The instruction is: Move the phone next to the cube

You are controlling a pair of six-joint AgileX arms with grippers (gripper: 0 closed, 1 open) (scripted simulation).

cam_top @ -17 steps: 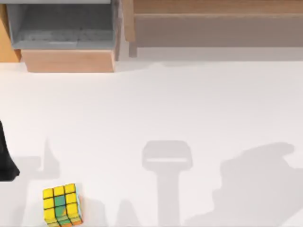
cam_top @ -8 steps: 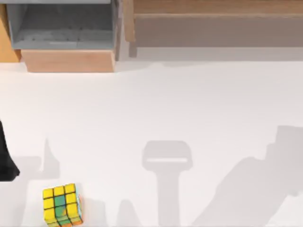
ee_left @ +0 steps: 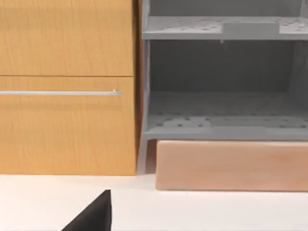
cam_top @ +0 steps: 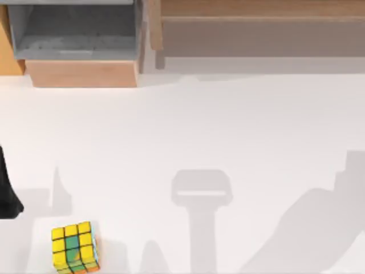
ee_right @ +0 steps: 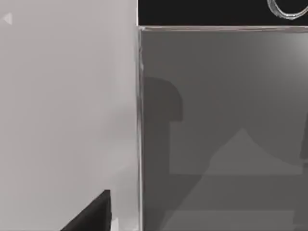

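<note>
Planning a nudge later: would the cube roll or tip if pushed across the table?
The cube probably slides rather than rolls: it rests on a flat face with square edges. Tipping seems unlikely, since it looks as wide as tall. The smooth white table may let it skid.

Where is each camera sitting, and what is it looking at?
Top view: sits above the table, looking down at the cube near the front left; a dark piece of the left arm shows at the left edge.
Left wrist view: rides the left arm, facing the wooden cabinet and grey shelf; a dark tip of its own gripper shows.
Right wrist view: rides the right arm, close over a flat grey slab with a black band; a dark gripper tip shows.
Shared: top and left wrist views both show the grey shelf.
</note>
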